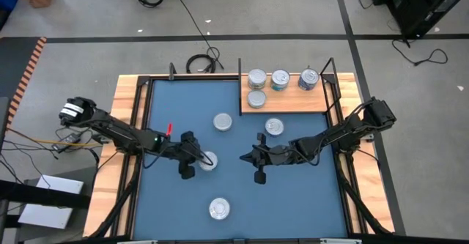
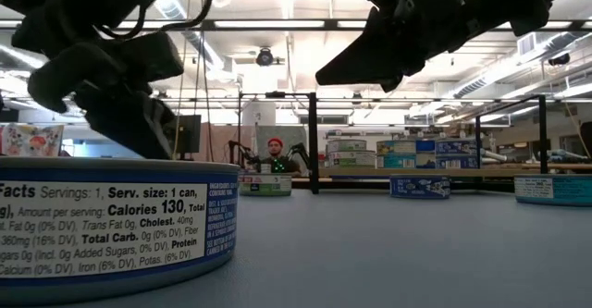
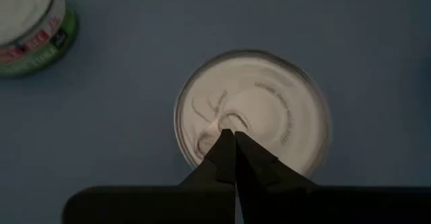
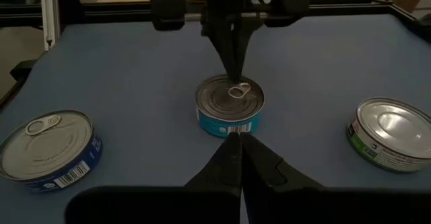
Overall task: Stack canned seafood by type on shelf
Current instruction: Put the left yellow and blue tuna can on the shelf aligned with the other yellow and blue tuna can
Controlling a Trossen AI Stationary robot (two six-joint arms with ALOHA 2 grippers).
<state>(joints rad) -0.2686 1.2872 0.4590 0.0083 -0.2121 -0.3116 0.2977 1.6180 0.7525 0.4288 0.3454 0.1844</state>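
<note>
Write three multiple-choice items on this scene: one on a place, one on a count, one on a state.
1. Where do the left gripper fingers point?
A. at a tin on the mat
B. at the shelf
C. off the table

2. How many tins show on the shelf from above?
A. one
B. four
C. seven

3. How are the right gripper fingers?
A. wide open
B. shut, empty
C. shut on a tin

Key: 1 A, its fingers hang over the middle tin. 2 B, four lids on the board. 3 B, fingertips meet with nothing between.
</note>
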